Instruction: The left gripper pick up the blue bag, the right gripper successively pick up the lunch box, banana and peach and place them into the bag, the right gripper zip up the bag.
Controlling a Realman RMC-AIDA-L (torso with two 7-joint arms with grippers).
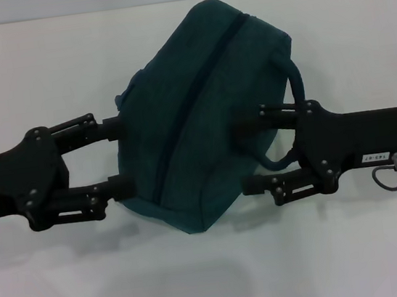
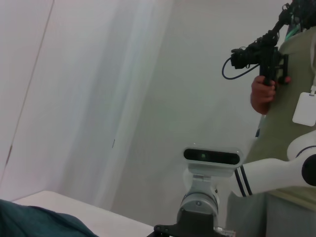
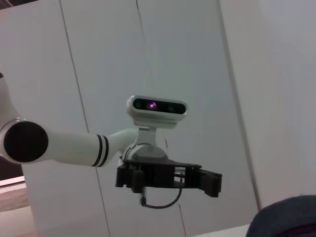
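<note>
The blue bag (image 1: 202, 119) lies slanted in the middle of the white table (image 1: 27, 68), and its dark zip (image 1: 193, 99) runs shut along the top. My left gripper (image 1: 115, 158) is open, its two fingers straddling the bag's left end. On the other side my right gripper (image 1: 254, 150) is also open, fingers spread wide against the bag, with a rope handle (image 1: 294, 81) looping between them. The ring pull is hidden. The lunch box, banana and peach are out of view. A corner of the bag (image 2: 34, 222) shows in the left wrist view, and another corner of the bag (image 3: 289, 219) in the right wrist view.
Both arms reach in level from the sides, facing each other. A person (image 2: 286, 113) holding the handle of a black jointed control arm stands behind my right arm. White wall panels close off the far side.
</note>
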